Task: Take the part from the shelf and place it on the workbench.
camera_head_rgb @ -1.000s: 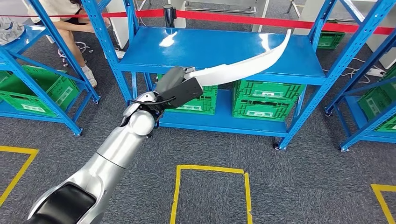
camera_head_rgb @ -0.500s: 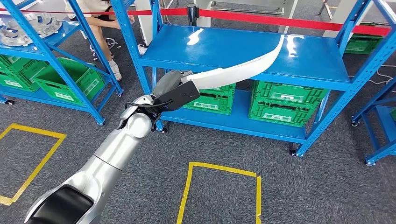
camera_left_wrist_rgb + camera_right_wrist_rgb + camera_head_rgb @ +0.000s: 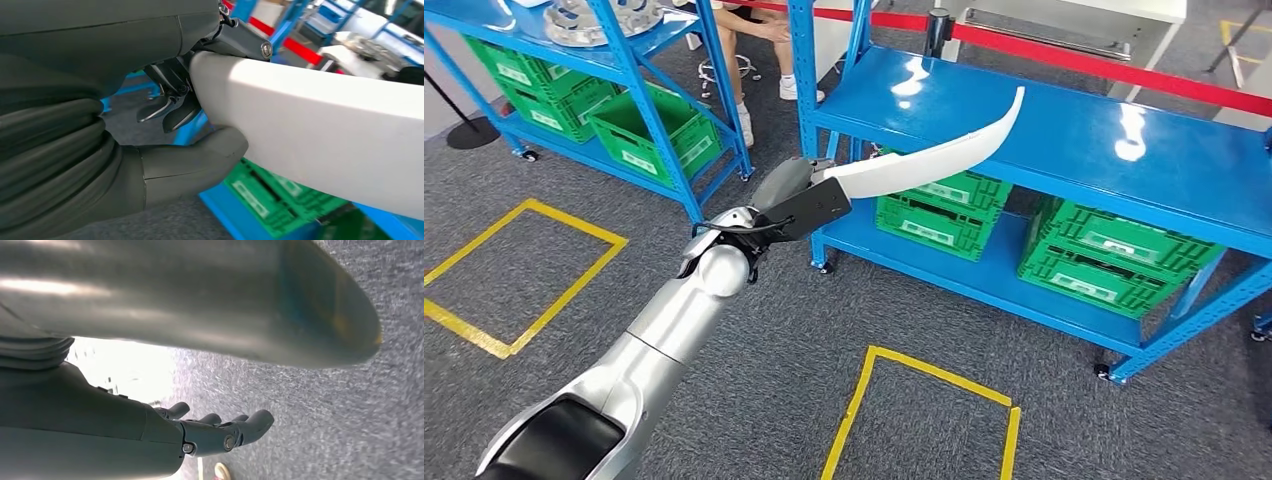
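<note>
— So, starting from the left of my head feed: what do you make out there?

— I see a blue shelf rack with green crates under it and metal parts on its top level. Yellow tape squares mark the grey floor, and a person's legs show behind the rack.

— And the left hand?

— It's raised mid-frame, gripping one end of the white part. On my left wrist feed the thumb presses under the part and the dark fingers curl against its end, so the part is pinched and up in the air, its curved tip reaching over the blue surface.

— What's to the right?

— More green crates sit on the lower level, and a red barrier strip runs behind.

— Right hand?

— It hangs over the floor, fingers lightly bent, side by side, holding nothing.
</note>
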